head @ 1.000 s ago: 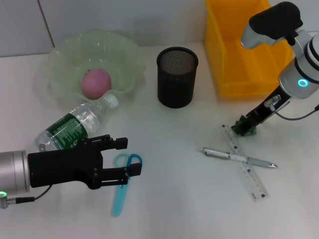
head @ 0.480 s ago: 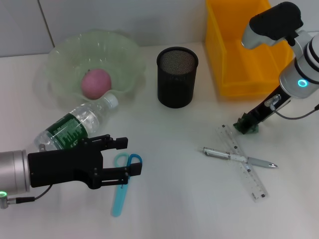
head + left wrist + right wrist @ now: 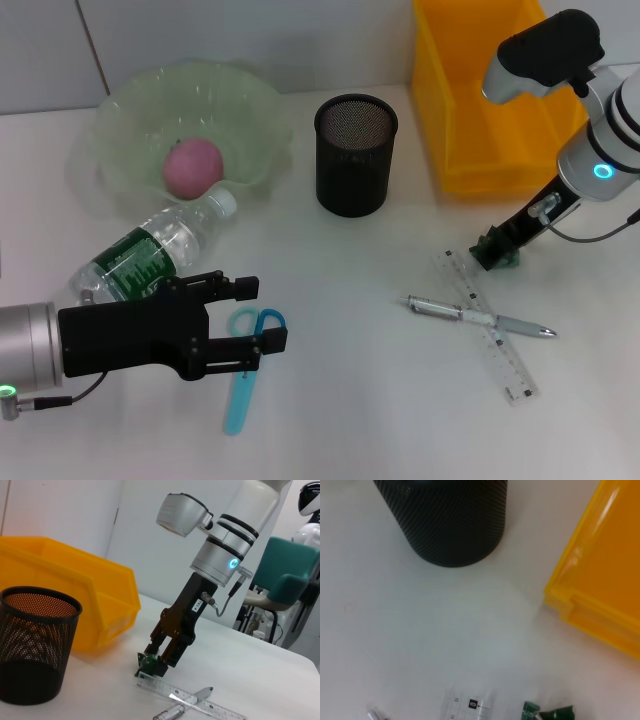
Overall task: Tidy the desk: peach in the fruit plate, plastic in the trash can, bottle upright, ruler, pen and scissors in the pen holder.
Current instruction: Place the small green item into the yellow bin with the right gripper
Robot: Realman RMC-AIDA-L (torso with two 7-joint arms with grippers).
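Right gripper [image 3: 496,252] has its jaws open around the green plastic scrap [image 3: 497,255], right at the far tip of the ruler [image 3: 487,323]. Over the last second the scrap has crept a touch away from the ruler tip and the forearm has tilted slightly; otherwise nothing has moved. From the left wrist view the scrap [image 3: 151,667] looks at or barely off the worktop [image 3: 380,400], so I'd call this the moment before the grasp, jaws not yet closed.

Yellow trash can [image 3: 478,100] sits just beyond the right jaws, so a short carry up and over its near wall should do it. Risk: the scrap is small and could slip out on the swing.

Left gripper [image 3: 262,315] hovers with jaws spread around the handles of the scissors [image 3: 243,365], not clamped on them, parked there. Bottle [image 3: 150,250] lies on its side just behind those jaws.

Peach [image 3: 192,167] already in the fruit plate [image 3: 120,110]. Pen [image 3: 478,317] lies across the ruler, near the right jaws; pen holder [image 3: 355,155] has nothing visible in it.
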